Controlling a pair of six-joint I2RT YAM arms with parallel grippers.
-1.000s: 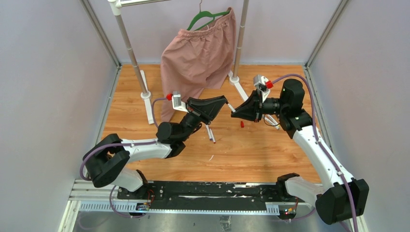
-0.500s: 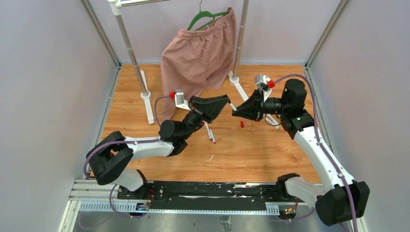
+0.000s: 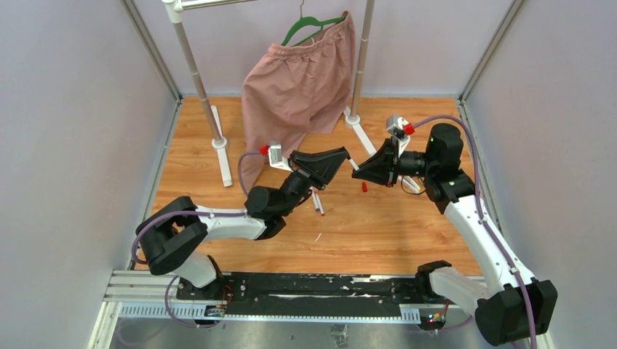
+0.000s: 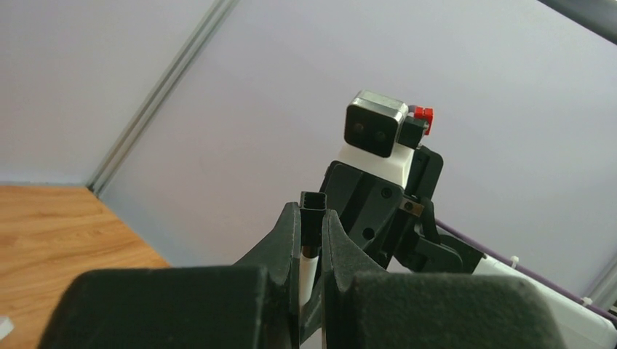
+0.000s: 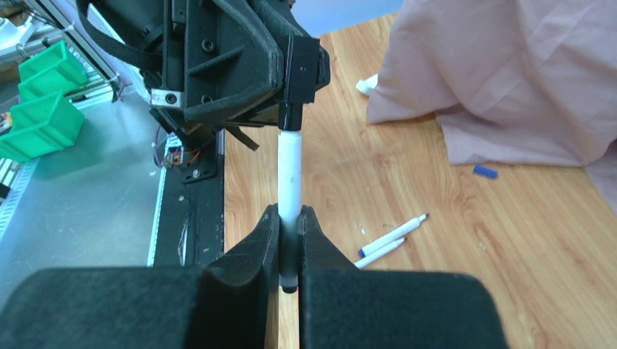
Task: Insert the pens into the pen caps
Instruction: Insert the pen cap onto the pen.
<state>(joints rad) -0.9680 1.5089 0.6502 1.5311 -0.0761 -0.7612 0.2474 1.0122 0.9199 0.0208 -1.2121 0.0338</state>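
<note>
The white pen [image 5: 291,171] is up in the air above the wooden table [image 3: 407,233], stretched between the two arms. Its near end is pinched in the right gripper [image 5: 289,218], jaws drawn in narrow on the barrel. Its far end runs straight into the black cap [image 4: 313,202], and that cap is clamped crosswise at the fingertips of the left gripper [image 4: 311,212], jaws tight on it. Pen and cap line up end to end, white barrel meeting black right at the left fingers. How deep the tip sits inside the cap is hard to say, because the joint is tucked against the fingers.

From above, the two grippers nearly meet nose to nose over the middle of the table, with only a short stretch of pen showing between them.

Down on the wood, two pens [image 5: 389,238] lie side by side, well below the held one. A blue cap [image 5: 485,171] rests by the hem of the pink shorts [image 3: 302,80], and a red cap [image 3: 364,187] sits under the right gripper.
</note>
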